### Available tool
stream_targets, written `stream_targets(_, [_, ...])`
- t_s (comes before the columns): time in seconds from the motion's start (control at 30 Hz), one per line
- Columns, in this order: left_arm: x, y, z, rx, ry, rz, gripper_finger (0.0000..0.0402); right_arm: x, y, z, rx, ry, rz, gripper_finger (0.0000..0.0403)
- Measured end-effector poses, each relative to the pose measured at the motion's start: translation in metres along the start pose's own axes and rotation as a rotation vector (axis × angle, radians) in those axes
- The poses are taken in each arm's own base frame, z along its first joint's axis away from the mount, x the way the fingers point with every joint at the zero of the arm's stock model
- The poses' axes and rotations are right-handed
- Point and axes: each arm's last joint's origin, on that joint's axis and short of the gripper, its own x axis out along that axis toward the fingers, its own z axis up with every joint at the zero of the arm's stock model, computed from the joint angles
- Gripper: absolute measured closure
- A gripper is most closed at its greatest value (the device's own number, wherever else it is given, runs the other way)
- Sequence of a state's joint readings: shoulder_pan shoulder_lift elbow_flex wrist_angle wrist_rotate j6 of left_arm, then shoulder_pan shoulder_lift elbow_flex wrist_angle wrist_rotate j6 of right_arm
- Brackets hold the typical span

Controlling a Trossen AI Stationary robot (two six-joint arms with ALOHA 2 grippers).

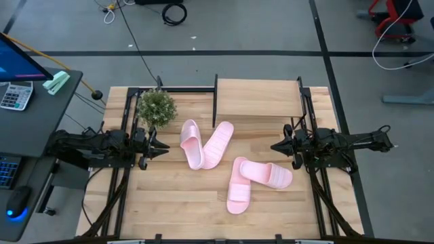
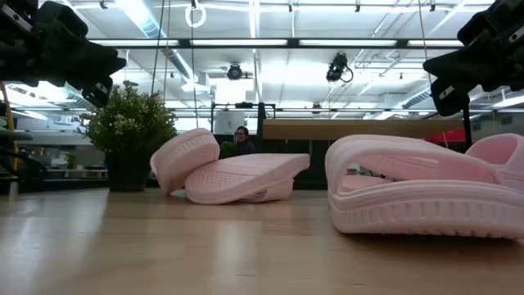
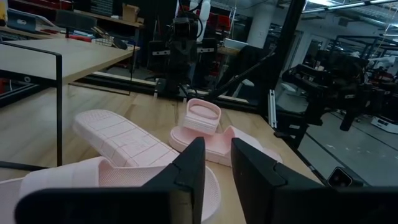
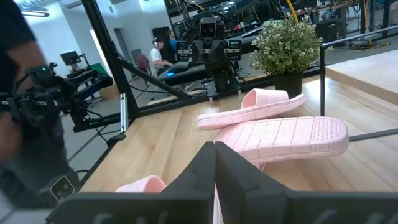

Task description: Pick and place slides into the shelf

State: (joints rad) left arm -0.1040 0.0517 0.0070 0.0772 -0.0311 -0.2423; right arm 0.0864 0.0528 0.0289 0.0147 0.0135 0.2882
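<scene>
Meanwhile, I had the left gripper point(image 1: 165, 147) waiting at the table's left side, its fingers a narrow slot apart and holding nothing. Across from it, the right gripper point(image 1: 274, 146) hung pinched together — empty too. Between them lay the four slides point(image 1: 205, 144) in two overlapping pairs, none on the shelf point(image 1: 258, 91) at the far edge. A potted plant point(image 1: 156, 106) crowded the left arm — bare planks lay along the near edge.

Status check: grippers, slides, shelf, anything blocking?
Left gripper slightly open, right gripper shut, both empty. Four slides on the tabletop, none on the shelf. Potted plant beside the shelf's left upright, not blocking.
</scene>
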Motion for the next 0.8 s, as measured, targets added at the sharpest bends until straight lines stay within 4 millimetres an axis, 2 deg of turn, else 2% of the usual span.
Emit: stream_targets(0.8, [0.0,0.0,-0.0001,-0.001,0.0,0.0,0.0313,0.0,0.0,0.0,0.0,0.0,0.0,0.0389])
